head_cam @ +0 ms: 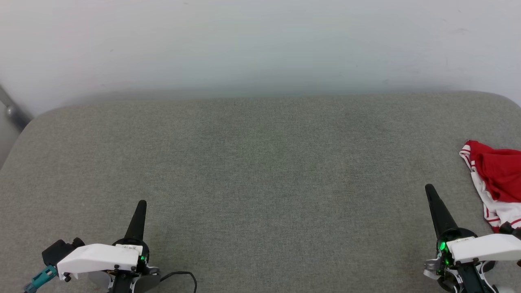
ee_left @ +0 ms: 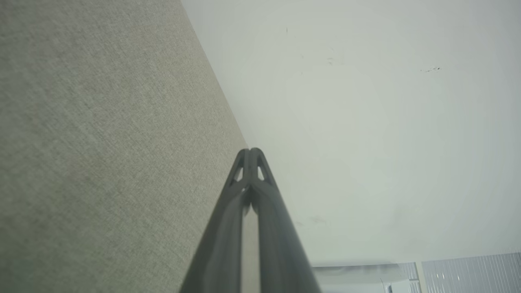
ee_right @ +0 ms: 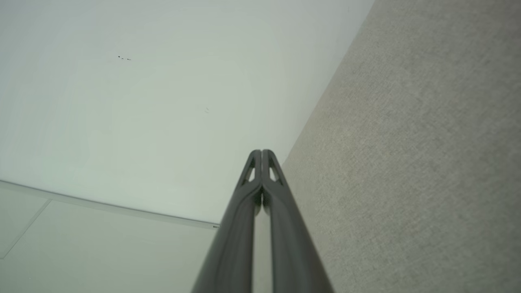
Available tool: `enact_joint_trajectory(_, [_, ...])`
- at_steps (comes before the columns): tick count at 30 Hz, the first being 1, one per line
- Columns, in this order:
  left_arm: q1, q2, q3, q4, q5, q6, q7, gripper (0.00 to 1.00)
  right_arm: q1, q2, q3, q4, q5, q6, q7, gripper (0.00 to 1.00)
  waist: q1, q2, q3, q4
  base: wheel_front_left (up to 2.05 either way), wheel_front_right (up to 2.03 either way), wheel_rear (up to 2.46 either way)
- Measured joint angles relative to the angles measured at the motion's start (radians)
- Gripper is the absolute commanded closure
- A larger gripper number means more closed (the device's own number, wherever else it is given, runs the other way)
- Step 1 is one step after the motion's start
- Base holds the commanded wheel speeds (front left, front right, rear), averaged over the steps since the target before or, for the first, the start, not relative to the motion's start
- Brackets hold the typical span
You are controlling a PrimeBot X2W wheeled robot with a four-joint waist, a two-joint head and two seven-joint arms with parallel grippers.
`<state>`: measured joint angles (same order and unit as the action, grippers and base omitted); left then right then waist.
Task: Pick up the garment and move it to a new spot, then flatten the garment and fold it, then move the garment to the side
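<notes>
The garment (head_cam: 497,179), bright red with white sleeves and striped trim, lies bunched at the far right of the grey padded surface (head_cam: 260,171), partly cut off by the picture's edge. My right gripper (head_cam: 430,189) rests low at the right, just left of the garment and apart from it, shut with nothing held; its tips (ee_right: 261,154) meet in the right wrist view. My left gripper (head_cam: 141,202) sits low at the left, far from the garment, likewise shut and empty, with its tips (ee_left: 249,151) pressed together.
A pale wall (head_cam: 260,44) rises behind the padded surface's rounded back edge. A grey metal bar (head_cam: 12,110) slants at the far left. A black cable (head_cam: 183,276) loops by my left wrist.
</notes>
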<state>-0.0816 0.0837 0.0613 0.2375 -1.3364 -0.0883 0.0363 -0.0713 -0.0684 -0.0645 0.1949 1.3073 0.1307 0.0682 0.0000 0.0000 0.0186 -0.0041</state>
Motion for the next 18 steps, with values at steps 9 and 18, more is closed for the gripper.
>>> enact_joint_trajectory(9, [-0.005, -0.007, 0.013, 0.002, -0.068, -0.010, 0.020, 1.00, -0.007, 0.001, -0.008, 0.012, 0.079, 0.000, 0.005, 1.00, 0.0000, 0.0000, -0.003, 0.001, 0.00, 0.00, 0.00])
enact_joint_trajectory(18, [-0.011, -0.016, 0.025, 0.004, -0.131, -0.019, 0.037, 1.00, -0.013, 0.002, -0.016, 0.024, 0.151, 0.000, 0.013, 1.00, 0.0000, 0.0000, -0.007, 0.002, 0.00, 0.00, 0.00])
